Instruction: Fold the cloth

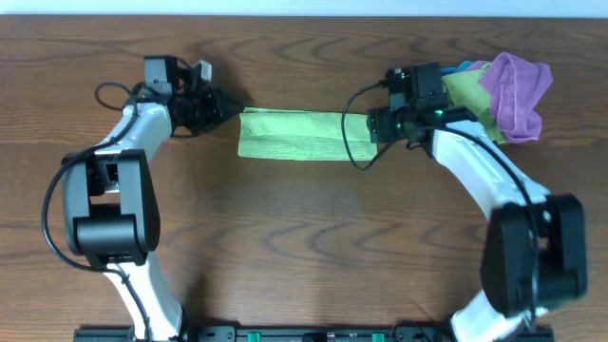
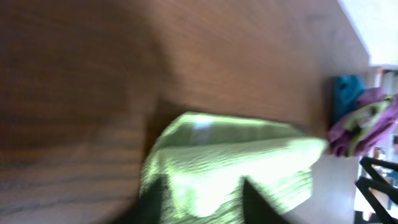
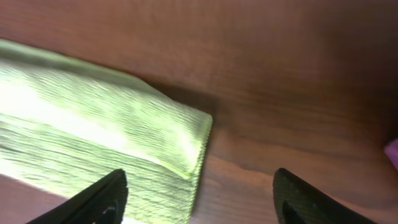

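Observation:
The lime-green cloth (image 1: 294, 136) lies folded into a long narrow strip on the wooden table between my two grippers. My left gripper (image 1: 231, 107) is at the strip's left end. In the left wrist view its two dark fingers (image 2: 205, 208) are apart, with the cloth's end (image 2: 230, 162) between them. My right gripper (image 1: 372, 126) is at the strip's right end. In the right wrist view its fingers (image 3: 199, 202) are wide open, one over the cloth (image 3: 93, 124) and one over bare wood, astride the cloth's end edge.
A purple cloth (image 1: 518, 90) lies bunched with an olive-green one (image 1: 465, 90) and a teal bit (image 1: 465, 66) at the back right, just beyond the right arm. The pile also shows in the left wrist view (image 2: 348, 134).

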### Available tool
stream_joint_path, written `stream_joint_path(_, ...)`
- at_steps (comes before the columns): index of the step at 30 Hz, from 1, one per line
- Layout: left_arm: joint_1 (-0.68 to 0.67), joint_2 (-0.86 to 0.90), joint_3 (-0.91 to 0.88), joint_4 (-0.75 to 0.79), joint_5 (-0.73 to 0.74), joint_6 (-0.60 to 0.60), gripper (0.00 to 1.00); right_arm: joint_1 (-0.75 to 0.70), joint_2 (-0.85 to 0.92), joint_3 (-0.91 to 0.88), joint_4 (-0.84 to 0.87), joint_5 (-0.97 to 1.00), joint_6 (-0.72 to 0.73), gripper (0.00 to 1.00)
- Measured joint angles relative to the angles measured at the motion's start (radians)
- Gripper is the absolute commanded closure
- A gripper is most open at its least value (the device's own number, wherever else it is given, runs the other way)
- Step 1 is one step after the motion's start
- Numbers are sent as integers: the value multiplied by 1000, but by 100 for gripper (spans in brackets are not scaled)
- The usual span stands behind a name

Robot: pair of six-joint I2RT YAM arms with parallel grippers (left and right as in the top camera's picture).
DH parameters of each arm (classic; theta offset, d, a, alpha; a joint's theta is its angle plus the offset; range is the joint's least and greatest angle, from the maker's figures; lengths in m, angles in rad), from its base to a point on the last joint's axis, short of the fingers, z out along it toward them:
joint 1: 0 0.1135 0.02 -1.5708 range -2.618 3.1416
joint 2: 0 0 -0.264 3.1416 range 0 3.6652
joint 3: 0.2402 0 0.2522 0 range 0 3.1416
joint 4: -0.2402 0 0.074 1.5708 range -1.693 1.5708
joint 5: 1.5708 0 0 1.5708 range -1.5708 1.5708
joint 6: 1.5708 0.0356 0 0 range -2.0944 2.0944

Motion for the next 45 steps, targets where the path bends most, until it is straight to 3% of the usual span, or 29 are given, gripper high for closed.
stream_joint_path(7, -69, -11, 59, -23, 17, 3, 94, -43, -48, 0, -36, -138, 89, 17)
stream_joint_path(16, -224, -11, 59, -143, -203, 61, 94, -130, 59, 0, 4, -352, 138, 15)
stream_joint_path(28, -229, 82, 59, -183, -360, 107, 94, -130, 158, 0, 60, -467, 196, 16)
stream_joint_path(45, -229, 87, 66, -183, -364, 108, 94, -116, 243, 0, 82, -476, 200, 23)
